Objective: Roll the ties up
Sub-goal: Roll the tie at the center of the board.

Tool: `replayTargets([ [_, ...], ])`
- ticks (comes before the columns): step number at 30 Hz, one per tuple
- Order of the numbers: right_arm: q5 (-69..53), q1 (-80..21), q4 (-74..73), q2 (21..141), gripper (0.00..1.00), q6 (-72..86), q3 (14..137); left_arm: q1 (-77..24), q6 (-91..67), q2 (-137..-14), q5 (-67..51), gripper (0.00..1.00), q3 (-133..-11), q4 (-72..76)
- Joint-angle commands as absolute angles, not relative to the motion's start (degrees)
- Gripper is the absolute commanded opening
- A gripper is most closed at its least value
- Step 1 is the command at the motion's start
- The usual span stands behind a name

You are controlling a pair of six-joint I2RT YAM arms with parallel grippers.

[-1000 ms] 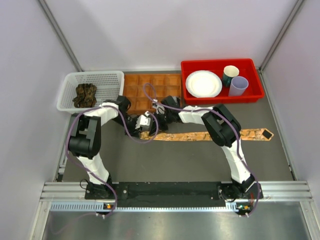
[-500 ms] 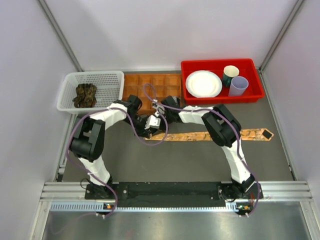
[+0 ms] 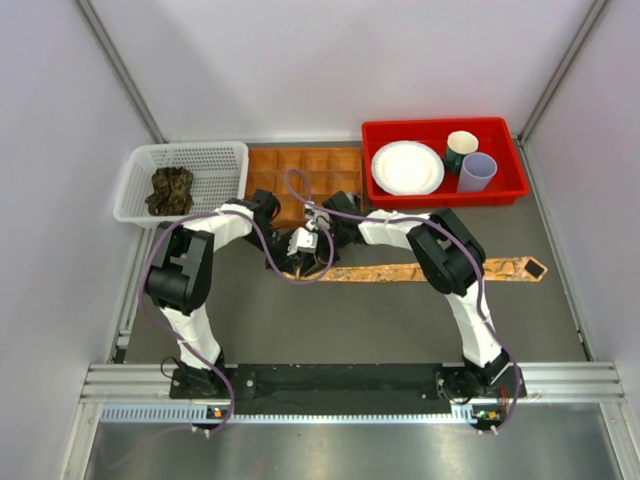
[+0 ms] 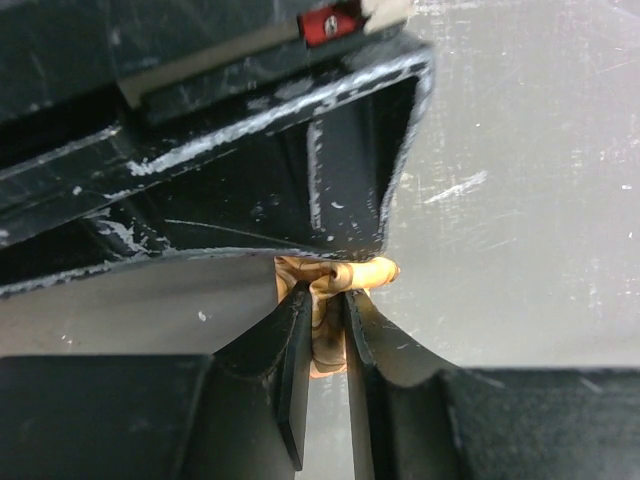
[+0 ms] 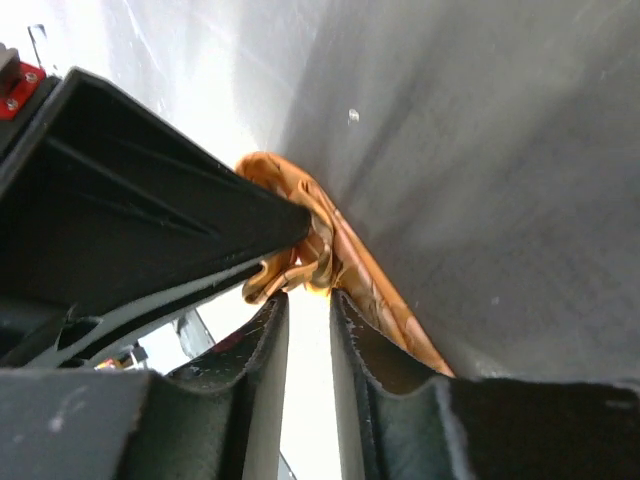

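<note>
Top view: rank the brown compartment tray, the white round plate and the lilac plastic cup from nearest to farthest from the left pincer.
From the left pincer:
1. Brown compartment tray, directly behind it, toward the back wall.
2. White round plate, back right, inside the red bin.
3. Lilac plastic cup, further right in the same bin.

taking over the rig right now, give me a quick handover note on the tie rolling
Left end effector: shut on the bunched end of the tan-orange tie.
Right end effector: slightly open at that same end, holding nothing.
Rest of the tie lies flat on the table.
Dark ties: bundled in the white basket.
Done: roll barely started. Left: roll the full length.
</note>
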State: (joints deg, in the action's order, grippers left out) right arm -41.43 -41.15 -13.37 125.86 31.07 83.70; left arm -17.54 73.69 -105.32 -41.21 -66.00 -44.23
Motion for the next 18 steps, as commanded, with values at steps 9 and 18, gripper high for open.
replayTargets([
  [9,-41.6,-40.6,-14.9,119.6,0.35,29.1,83.0,-17.4,76.6,-106.1,-41.7,0.22,-67.6,-47.0],
  [18,-42.3,-40.7,-10.3,123.0,0.37,33.7,83.2,-17.1,74.4,-107.2,-42.4,0.22,-69.2,-47.1],
])
